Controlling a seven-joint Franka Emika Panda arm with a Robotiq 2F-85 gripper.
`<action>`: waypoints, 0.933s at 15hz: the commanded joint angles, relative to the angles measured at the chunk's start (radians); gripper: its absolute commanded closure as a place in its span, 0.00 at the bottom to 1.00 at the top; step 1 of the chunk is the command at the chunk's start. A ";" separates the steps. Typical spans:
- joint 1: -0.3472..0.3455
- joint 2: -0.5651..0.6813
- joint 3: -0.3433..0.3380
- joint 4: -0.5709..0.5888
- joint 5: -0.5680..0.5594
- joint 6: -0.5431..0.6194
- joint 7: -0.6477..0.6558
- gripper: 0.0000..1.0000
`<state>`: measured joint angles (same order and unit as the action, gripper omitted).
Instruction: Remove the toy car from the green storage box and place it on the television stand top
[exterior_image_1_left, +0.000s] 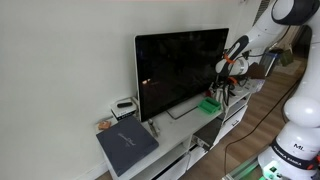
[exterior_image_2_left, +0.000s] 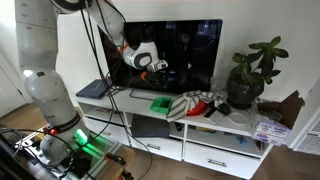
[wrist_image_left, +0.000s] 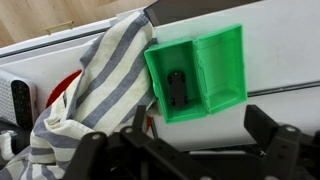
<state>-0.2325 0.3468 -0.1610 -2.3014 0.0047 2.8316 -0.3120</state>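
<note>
The green storage box (wrist_image_left: 205, 62) lies on the white television stand top (wrist_image_left: 285, 45) and has one compartment and an open lid. A small dark toy car (wrist_image_left: 178, 88) sits in its compartment in the wrist view. The box also shows in both exterior views (exterior_image_1_left: 210, 105) (exterior_image_2_left: 161, 103). My gripper (wrist_image_left: 180, 140) is open and empty, hovering above the box with the fingers apart on either side of the picture's lower edge. In the exterior views the gripper (exterior_image_1_left: 228, 68) (exterior_image_2_left: 158, 65) hangs in front of the black television, well above the box.
A striped cloth (wrist_image_left: 100, 90) lies against the box, partly over red items. The black television (exterior_image_1_left: 180, 70) stands right behind. A dark blue-grey book (exterior_image_1_left: 127, 143) lies at one end of the stand, a potted plant (exterior_image_2_left: 245, 85) at the other.
</note>
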 joint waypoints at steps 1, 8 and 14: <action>0.014 0.095 -0.001 0.091 -0.032 -0.024 0.075 0.00; 0.030 0.293 0.001 0.259 -0.033 -0.037 0.148 0.18; 0.028 0.418 -0.001 0.378 -0.037 -0.060 0.155 0.29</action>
<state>-0.2033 0.7077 -0.1577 -2.0011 -0.0032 2.8096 -0.1880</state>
